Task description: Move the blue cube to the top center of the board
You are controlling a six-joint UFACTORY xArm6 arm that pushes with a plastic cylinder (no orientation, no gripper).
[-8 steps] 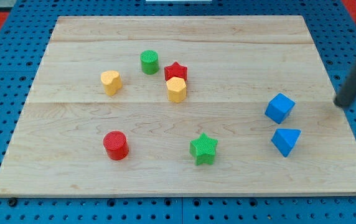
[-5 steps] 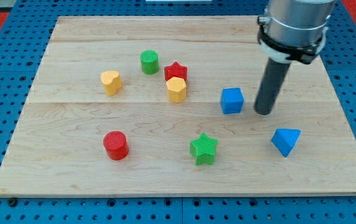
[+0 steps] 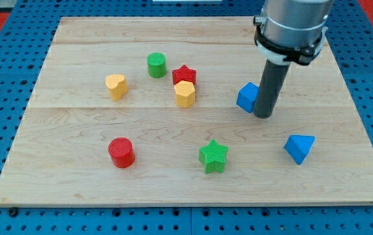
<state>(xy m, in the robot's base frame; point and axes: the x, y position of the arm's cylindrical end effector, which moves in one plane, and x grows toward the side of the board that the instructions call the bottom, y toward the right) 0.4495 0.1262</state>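
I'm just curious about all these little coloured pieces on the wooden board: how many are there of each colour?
Blue: 2, a blue cube and a blue triangular block
Red: 2, a red star and a red cylinder
Green: 2, a green cylinder and a green star
Yellow: 2, a yellow block and another yellow block
Total: 8

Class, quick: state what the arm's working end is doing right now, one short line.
No gripper: my tip holds nothing and rests on the board at the blue cube, against its lower right side in the view.
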